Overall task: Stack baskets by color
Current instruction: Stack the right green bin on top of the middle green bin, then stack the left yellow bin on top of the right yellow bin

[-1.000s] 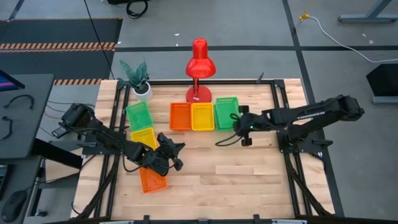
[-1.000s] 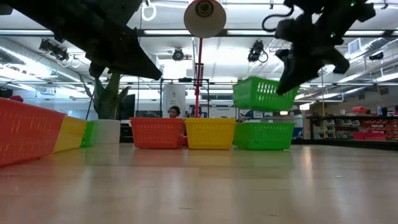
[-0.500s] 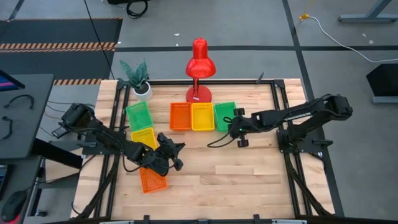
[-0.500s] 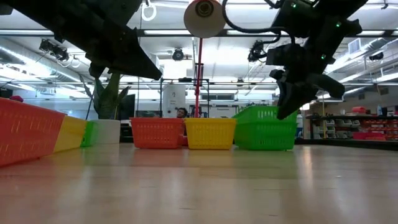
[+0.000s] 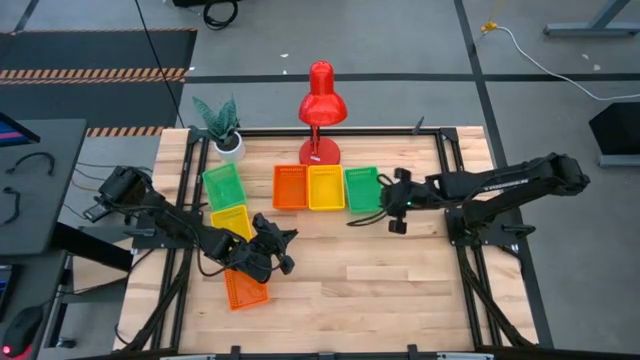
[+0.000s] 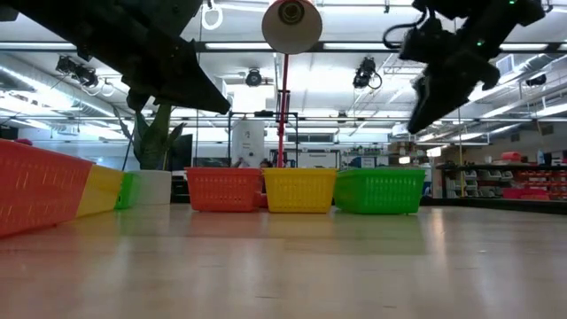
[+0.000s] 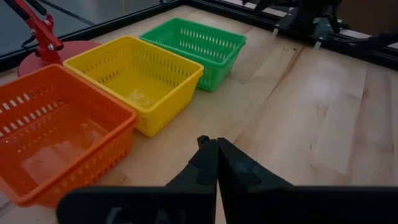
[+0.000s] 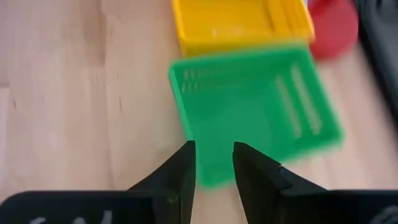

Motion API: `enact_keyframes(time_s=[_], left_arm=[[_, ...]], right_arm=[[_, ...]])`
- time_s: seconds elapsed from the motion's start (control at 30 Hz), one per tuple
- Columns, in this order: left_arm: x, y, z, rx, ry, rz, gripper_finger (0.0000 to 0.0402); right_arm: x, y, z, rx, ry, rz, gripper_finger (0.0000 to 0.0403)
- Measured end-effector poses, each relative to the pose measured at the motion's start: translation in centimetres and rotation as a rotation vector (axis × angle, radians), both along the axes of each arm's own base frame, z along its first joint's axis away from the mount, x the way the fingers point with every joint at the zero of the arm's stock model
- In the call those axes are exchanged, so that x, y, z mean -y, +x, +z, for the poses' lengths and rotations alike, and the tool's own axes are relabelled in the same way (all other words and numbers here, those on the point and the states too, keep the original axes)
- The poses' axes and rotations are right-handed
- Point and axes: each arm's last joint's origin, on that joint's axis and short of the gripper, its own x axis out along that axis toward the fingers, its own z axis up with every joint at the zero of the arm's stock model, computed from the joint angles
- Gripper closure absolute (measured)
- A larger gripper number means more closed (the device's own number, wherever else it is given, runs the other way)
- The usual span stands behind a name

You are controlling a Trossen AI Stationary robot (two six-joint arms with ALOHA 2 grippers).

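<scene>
Three baskets stand in a row on the table's far middle: orange (image 5: 291, 187), yellow (image 5: 326, 188) and green (image 5: 362, 189). At the left, a green basket (image 5: 223, 185), a yellow one (image 5: 232, 221) and an orange one (image 5: 245, 290) rest on their bottoms. My right gripper (image 5: 388, 204) hangs open just right of and above the row's green basket (image 8: 255, 112), clear of it in the low view (image 6: 422, 115). My left gripper (image 5: 280, 245) is shut and empty above the table, near the left orange basket, pointing toward the row (image 7: 216, 144).
A red desk lamp (image 5: 320, 110) stands behind the row, its base close to the orange and yellow baskets. A potted plant (image 5: 226, 130) sits at the far left corner. Bare wood (image 5: 400, 280) spreads over the near right part of the table.
My right gripper carried a green basket in the air, sank with it onto the green basket in the row, let it go, then rose and drew back toward the table's right edge. The released basket now sits in the row's green one.
</scene>
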Motion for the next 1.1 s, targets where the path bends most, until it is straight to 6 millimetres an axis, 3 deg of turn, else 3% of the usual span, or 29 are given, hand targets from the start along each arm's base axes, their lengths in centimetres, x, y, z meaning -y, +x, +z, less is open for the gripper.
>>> enact_keyframes(time_s=[0.17, 0.3, 0.47, 0.7, 1.1], left_arm=[[0.0, 0.0, 0.0, 0.001, 0.000, 0.000, 0.0395], [0.0, 0.0, 0.0, 0.001, -0.001, 0.000, 0.0395], [0.0, 0.0, 0.0, 0.001, -0.001, 0.000, 0.0395], [0.0, 0.0, 0.0, 0.001, -0.001, 0.000, 0.0395], [-0.4, 0.0, 0.2, 0.053, -0.020, 0.075, 0.0395]], right_arm=[[0.0, -1.6, -0.9, -0.045, 0.212, -0.350, 0.0302], [0.1, -1.9, -3.5, -0.110, 0.238, -0.446, 0.0319], [0.6, -0.9, -5.7, -0.072, 0.220, -0.441, 0.0337], [1.0, 1.0, -5.9, 0.030, 0.223, -0.372, 0.0352], [1.1, -0.8, -4.6, -0.005, 0.195, -0.357, 0.0353]])
